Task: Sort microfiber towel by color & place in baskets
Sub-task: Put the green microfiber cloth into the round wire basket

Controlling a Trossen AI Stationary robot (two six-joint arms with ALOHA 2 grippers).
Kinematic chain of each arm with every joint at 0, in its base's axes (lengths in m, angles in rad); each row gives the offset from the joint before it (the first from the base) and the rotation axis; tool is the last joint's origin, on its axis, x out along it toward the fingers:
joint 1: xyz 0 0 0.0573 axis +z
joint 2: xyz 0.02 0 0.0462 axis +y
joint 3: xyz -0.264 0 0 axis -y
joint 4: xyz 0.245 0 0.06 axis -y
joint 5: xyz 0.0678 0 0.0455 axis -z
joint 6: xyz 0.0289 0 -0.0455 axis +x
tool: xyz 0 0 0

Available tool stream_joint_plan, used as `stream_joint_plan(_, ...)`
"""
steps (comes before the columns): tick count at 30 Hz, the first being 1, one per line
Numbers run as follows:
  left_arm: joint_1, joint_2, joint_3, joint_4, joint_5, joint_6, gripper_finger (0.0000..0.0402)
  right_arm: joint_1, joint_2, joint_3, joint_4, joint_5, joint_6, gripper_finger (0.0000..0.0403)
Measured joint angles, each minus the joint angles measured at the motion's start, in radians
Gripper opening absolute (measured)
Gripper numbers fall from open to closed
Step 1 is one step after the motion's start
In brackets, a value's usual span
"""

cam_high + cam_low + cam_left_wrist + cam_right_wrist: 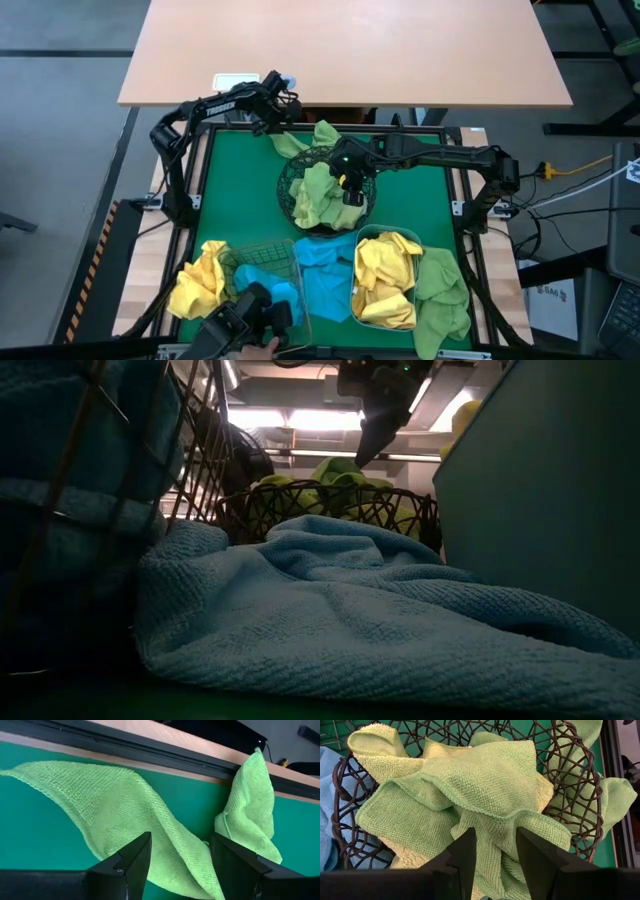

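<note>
While its jaws stand spread, the left gripper (283,112) faces a loose green towel (125,810) by the mat's far edge, likely to grab it; the right gripper (351,188), empty and part-open, hangs over the black bowl (287,190) of green towels (470,795).

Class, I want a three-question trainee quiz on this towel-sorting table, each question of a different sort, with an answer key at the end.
1. True or false: the round black wire bowl holds green towels.
2. Multiple choice: The right gripper is (A) over the black bowl, (B) over the plastic tub, (C) beside the copper basket.
3. Short answer: What colour is the towel lying on the mat in front of the left gripper, near the table's far edge?

Key
1. True.
2. A. Its jaws stand apart above the green towels, holding nothing.
3. Green; the left gripper is open, not yet on it.
</note>
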Motion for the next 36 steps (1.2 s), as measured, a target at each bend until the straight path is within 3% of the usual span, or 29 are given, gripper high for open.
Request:
stream_joint_plan(12, -0.013, -0.007, 0.0, 0.166, 0.143, -0.066, 0.0195, 0.0, 0.0, 0.0, 0.0, 0.044, -0.001, 0.014)
stream_joint_plan(18, -0.033, -0.007, 0.0, 0.311, 0.124, -0.079, 0.0195, 0.0, 0.0, 0.0, 0.0, 0.043, -0.001, 0.014)
stream_joint_plan(27, -0.013, 0.037, 0.0, 0.304, 0.018, 0.051, 0.0195, 0.0, 0.0, 0.0, 0.0, 0.043, -0.001, 0.014)
stream_joint_plan(36, 0.006, 0.095, 0.0, 0.268, 0.052, 0.069, 0.0195, 0.0, -0.002, 0.0, 0.0, 0.043, -0.001, 0.014)
